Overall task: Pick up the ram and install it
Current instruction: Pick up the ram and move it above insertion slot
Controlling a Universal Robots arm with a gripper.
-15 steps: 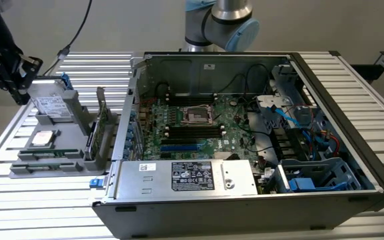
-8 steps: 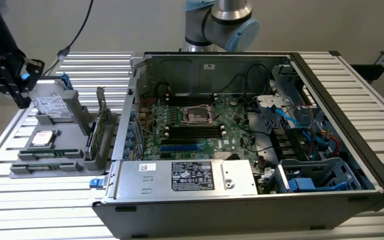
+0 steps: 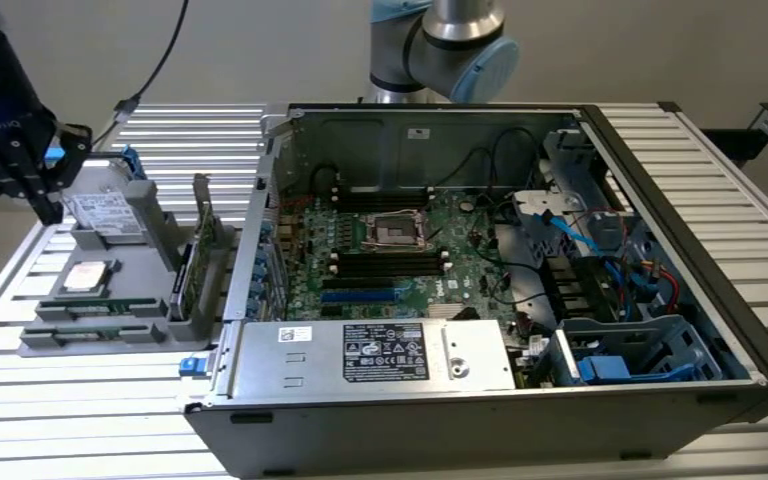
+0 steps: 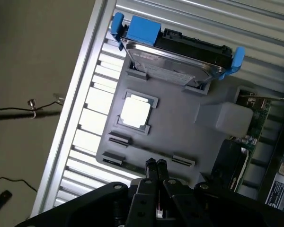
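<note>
Now, beside the open computer case, a grey tray is seen, and the ram is laid along its edge opposite the hard drive. Light, stiff and fragile, it is best pinched mid-length by its long edges. The gripper is poised above the tray, jaws shut and empty.

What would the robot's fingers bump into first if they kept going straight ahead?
Probably the gray tray, right by the ram in its slot, though how far off the shut fingers are is unclear.
</note>
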